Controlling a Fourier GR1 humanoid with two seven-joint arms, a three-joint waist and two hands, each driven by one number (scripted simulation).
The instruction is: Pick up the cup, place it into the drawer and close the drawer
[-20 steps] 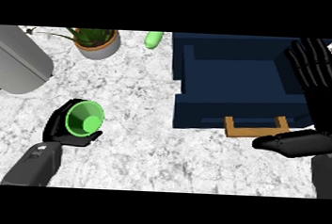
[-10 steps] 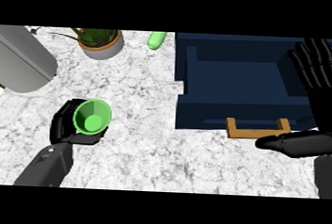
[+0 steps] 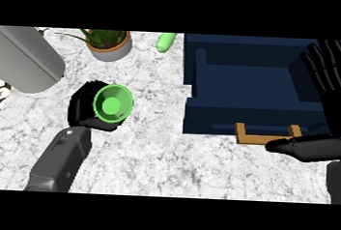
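Note:
A green cup (image 3: 113,104) sits in my left hand (image 3: 86,107), whose black fingers curl round its far side; I look down into its round mouth. It hangs above the marble counter, left of the open dark blue drawer (image 3: 255,72). The drawer's wooden handle (image 3: 267,138) faces me at its near edge. My right hand (image 3: 330,80) stands open at the drawer's right side, fingers up and straight, thumb stretched toward the handle.
A potted plant (image 3: 107,43) stands at the back, with a light green vegetable (image 3: 166,42) right of it. A large grey cylinder (image 3: 22,57) lies at the far left. Bare marble counter (image 3: 164,160) lies in front.
My left hand has carried the cup upward and to the right, closer to the drawer. The right hand has hardly moved.

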